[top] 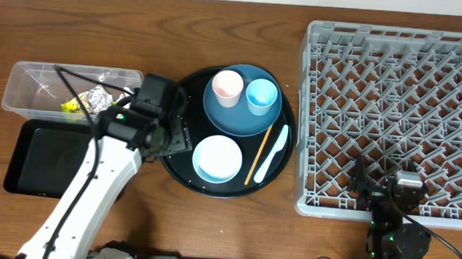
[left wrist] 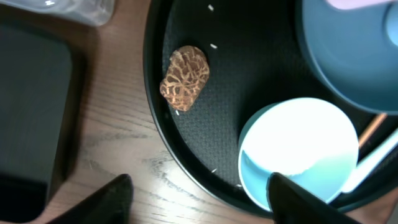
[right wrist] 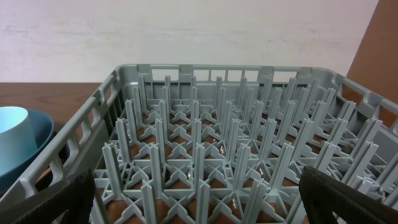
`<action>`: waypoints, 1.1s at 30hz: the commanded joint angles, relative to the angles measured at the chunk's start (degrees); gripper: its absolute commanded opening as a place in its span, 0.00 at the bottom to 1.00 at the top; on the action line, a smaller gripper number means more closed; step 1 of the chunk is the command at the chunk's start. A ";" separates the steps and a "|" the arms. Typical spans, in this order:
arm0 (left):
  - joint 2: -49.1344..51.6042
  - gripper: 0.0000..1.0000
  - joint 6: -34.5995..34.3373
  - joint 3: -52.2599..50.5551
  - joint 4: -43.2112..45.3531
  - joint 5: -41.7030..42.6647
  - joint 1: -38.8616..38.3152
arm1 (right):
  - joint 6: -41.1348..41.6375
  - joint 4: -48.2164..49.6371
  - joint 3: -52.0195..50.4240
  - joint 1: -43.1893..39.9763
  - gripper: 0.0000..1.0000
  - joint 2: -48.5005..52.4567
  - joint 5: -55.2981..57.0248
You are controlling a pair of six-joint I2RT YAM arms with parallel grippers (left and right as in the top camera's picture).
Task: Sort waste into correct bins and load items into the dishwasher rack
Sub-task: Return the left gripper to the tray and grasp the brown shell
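**A:** What are the left fingers doing?

**B:** The left fingers [left wrist: 118,198] are spread apart and hold nothing. In the left wrist view, one tip sits over the wooden surface [left wrist: 118,143] and the other in front of the white bowl [left wrist: 298,149]. Between and beyond them lies the rim of the round black tray [left wrist: 205,143].

**A:** What lies just ahead of them?

**B:** A small brown food lump [left wrist: 185,78], resting on the tray just inside its rim. A few loose rice grains [left wrist: 213,46] are scattered near it. The dark blue plate [left wrist: 348,68] fills the far corner.

**A:** And further out?

**B:** From overhead, the clear tub [top: 33,85] holds a foil ball [top: 98,97] and a yellow-green wrapper [top: 71,108]. The shallow black tray [top: 48,160] lies beside the tub. A pink cup [top: 226,87] and a light blue cup [top: 261,95] stand on the plate. A chopstick [top: 259,153] and a white knife [top: 272,154] lie side by side on the round tray.

**A:** The right fingers?

**B:** The right fingers [right wrist: 59,202] are wide apart, holding nothing, and face the dishwasher rack [right wrist: 205,71], which looks unloaded.

**A:** Which step is this?

**B:** Probably waste sorting, with the food lump as the target. The next move seems to call for advancing over the lump, lowering around it and closing gently, since it looks soft. It would then go to a bin.
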 commanded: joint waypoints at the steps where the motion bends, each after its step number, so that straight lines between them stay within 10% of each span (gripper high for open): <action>1: 3.13 0.57 1.99 -0.72 0.66 -1.64 -0.63 | -0.48 -0.22 -0.09 0.46 0.99 -0.31 -0.20; 11: 13.07 0.35 3.34 -0.92 1.92 -1.64 -0.61 | -0.48 -0.22 -0.09 0.46 0.99 -0.20 -0.20; 33: 16.13 0.48 14.45 -3.34 11.65 -6.64 -0.61 | -0.48 -0.22 -0.09 0.46 0.99 -0.20 -0.20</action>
